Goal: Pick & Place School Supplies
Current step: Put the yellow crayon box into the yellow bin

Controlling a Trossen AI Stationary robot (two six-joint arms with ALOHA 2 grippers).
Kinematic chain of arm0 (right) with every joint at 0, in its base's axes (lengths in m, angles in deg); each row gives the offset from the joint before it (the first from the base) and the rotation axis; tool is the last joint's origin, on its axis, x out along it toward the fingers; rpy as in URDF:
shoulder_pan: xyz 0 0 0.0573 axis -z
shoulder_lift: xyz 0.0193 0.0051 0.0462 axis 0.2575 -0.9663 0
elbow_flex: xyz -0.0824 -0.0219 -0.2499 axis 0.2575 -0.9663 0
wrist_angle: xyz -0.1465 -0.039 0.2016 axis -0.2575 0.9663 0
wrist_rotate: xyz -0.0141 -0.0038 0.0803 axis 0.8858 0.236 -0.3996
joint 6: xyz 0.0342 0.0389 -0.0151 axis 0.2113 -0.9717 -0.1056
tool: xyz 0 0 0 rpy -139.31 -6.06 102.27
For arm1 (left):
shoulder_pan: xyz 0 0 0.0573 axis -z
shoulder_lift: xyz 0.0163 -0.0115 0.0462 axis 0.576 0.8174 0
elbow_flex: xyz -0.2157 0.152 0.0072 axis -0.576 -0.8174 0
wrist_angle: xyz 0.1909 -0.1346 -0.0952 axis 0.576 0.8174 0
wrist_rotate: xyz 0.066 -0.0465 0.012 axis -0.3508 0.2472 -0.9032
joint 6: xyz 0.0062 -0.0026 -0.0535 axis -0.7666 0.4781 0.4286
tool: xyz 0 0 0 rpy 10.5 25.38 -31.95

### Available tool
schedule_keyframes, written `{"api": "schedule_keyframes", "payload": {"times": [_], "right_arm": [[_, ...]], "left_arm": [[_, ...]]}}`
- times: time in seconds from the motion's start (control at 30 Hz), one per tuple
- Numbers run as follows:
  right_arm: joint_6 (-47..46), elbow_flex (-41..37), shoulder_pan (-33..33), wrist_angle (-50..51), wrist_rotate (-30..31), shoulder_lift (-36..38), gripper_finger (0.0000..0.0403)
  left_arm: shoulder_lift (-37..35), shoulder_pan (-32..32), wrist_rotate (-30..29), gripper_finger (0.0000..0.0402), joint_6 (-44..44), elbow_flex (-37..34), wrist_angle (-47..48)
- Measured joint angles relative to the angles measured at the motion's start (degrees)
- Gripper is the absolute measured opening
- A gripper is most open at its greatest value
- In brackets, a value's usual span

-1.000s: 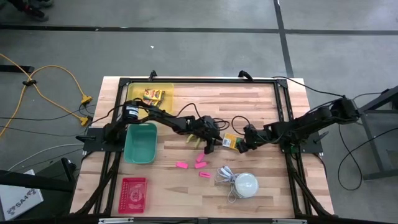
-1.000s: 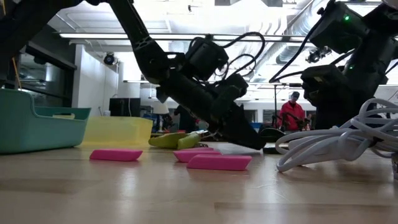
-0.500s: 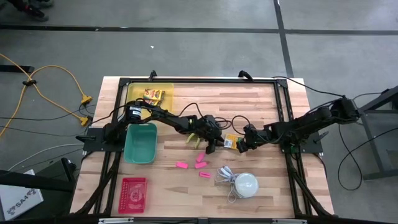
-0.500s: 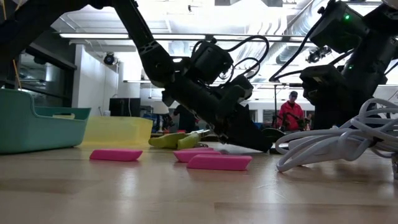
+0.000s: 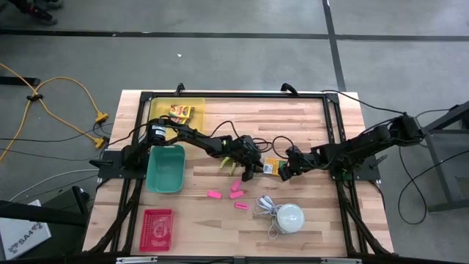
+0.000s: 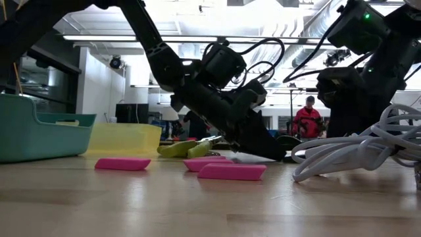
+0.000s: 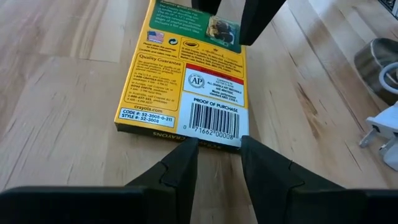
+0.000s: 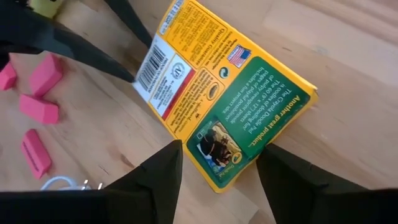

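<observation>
Handover step at mid-desk: my right gripper (image 8: 217,171) jaws straddled the crayon box (image 7: 186,74), unclenched; left gripper (image 7: 217,158) jaws released at its opposite end. Next: clench right, lift.

The wooden table (image 5: 308,125) carries a crayon box (image 5: 272,166), pink erasers (image 5: 236,194), and bins (image 5: 165,168).
</observation>
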Motion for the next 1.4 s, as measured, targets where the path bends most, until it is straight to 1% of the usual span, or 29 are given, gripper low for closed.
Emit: {"api": "schedule_keyframes", "payload": {"times": [0.27, 0.47, 0.67, 0.73, 0.83, 0.97, 1.13, 1.23, 1.33, 1.4], "right_arm": [[1.5, 0.0, 0.0, -1.3, -0.1, 0.0, 0.0190], [4.5, 0.0, 0.0, -2.9, -0.6, 0.3, 0.0190], [7.5, 0.1, 0.0, -3.8, -0.7, 2.4, 0.0190], [8.2, 0.1, -0.1, -5.5, -0.7, 3.5, 0.0190], [10.1, 1.1, 0.1, -13.0, 1.0, 4.7, 0.0189], [11.6, 0.7, 0.2, -16.3, 0.2, 4.3, 0.0189], [9.1, 0.4, 0.8, -11.1, 0.0, 3.6, 0.0189], [8.9, 0.7, 0.8, -11.8, -0.1, 3.8, 0.0189], [9.0, 0.4, 0.8, -10.5, 0.0, 3.7, 0.0189], [9.1, 0.4, 0.8, -9.9, 0.9, 3.7, 0.0189]], "left_arm": [[-0.1, 0.0, 0.5, 0.0117, 1.3, 0.0, 2.3], [-0.1, 0.0, 1.5, 0.0117, 3.2, 0.0, 4.2], [-0.1, 0.0, 1.7, 0.0117, 3.3, -0.1, 4.5], [-0.1, 0.0, 1.8, 0.0117, 3.4, -0.1, 4.6], [0.0, 0.2, 1.7, 0.0117, 3.4, 0.1, 3.0], [0.0, 0.2, 1.6, 0.0117, 3.4, 0.1, 2.5], [-0.2, 0.3, 1.5, 0.0117, 3.4, 0.0, 2.3], [-0.2, 0.3, 1.5, 0.0117, 3.4, 0.0, 2.0], [-0.2, 0.3, 1.5, 0.0117, 3.4, 0.0, 1.9], [-0.2, 0.3, 1.4, 0.0117, 3.4, 0.0, 1.9]]}}
